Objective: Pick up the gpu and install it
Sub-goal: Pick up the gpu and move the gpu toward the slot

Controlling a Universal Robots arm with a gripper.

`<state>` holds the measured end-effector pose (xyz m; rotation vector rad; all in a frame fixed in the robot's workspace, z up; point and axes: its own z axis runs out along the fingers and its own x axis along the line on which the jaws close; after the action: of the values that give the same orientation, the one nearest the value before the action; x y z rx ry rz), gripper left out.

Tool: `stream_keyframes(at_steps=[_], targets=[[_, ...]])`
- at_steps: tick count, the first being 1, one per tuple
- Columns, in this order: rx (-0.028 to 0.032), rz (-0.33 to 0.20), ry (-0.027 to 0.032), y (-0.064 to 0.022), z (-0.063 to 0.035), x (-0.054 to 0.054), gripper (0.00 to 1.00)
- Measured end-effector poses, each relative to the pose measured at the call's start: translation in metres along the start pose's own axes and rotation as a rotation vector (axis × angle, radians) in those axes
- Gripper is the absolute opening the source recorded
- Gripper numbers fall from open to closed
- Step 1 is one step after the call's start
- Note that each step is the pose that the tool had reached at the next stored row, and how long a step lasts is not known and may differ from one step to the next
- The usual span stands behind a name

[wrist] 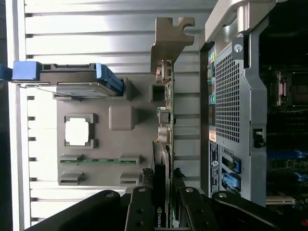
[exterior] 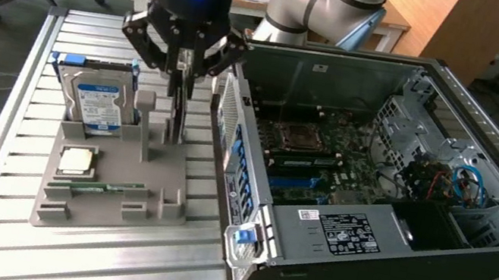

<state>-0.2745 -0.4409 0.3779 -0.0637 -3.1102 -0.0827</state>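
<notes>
Standing on edge in a slot of the grey holder (exterior: 154, 169), the gpu (wrist: 162, 144) sits between the jaws of the gripper (exterior: 179, 90), which are drawn narrow and pinch its upper edge from both flat sides. Its metal bracket (wrist: 169, 43) sticks out beyond the jaws. A hard drive (exterior: 97, 101), a processor chip (exterior: 76, 161) and a memory stick (exterior: 97, 188) stand off to one side of the jaws, and the open computer case (exterior: 347, 230) to the other, on the slatted table (exterior: 8, 144).
</notes>
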Motion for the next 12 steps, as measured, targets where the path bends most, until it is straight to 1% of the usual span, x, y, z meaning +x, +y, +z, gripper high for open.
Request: stream_keyframes(at_steps=[12], targets=[[-0.0001, 0.0, 0.0, 0.0028, -0.0538, 0.002, 0.26]])
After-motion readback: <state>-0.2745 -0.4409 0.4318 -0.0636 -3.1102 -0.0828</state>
